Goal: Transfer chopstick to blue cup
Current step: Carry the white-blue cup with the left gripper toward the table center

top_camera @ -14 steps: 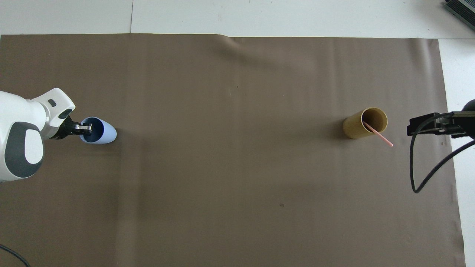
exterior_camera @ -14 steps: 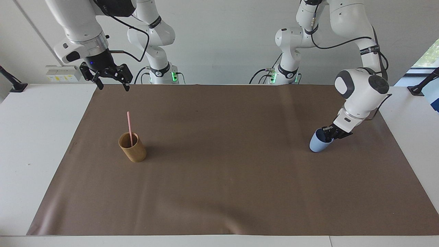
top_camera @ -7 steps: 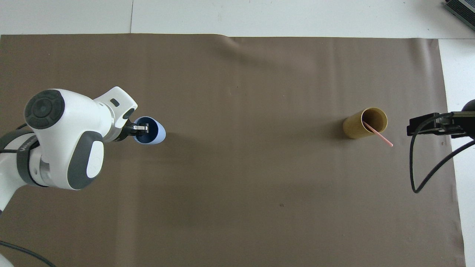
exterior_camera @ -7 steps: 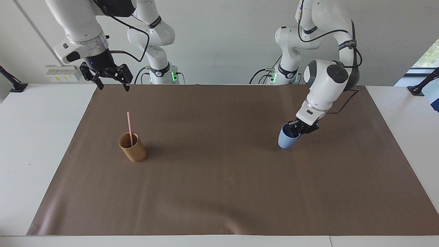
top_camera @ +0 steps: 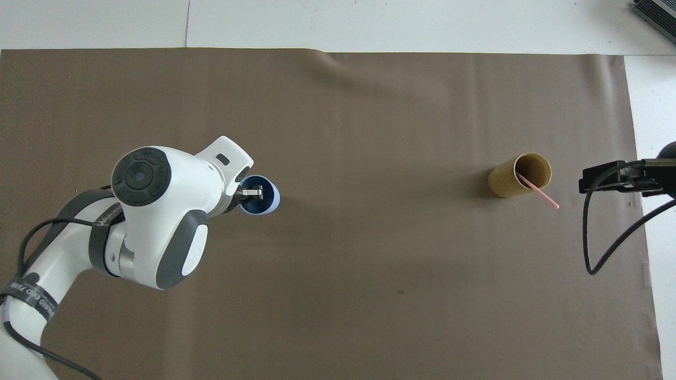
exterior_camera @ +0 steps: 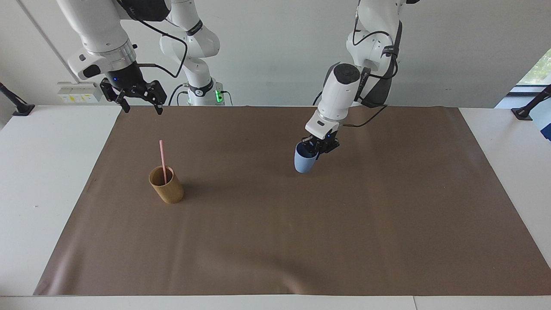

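We see the left claw (exterior_camera: 317, 147) pinching the blue cup (exterior_camera: 304, 161) by its rim over mid tabletop (exterior_camera: 275, 241). The chopstick (exterior_camera: 162, 159) stands in the tan cup (exterior_camera: 167, 186), near the waiting right claw (exterior_camera: 140, 103), which is spread wide.

The left gripper (exterior_camera: 317, 147) has carried the blue cup (exterior_camera: 304, 161) toward mid-table.

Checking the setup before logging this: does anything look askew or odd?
The blue cup hangs tilted, pinched by its rim in the left gripper over the mat's middle. The chopstick leans in the tan cup. Right gripper waits open.
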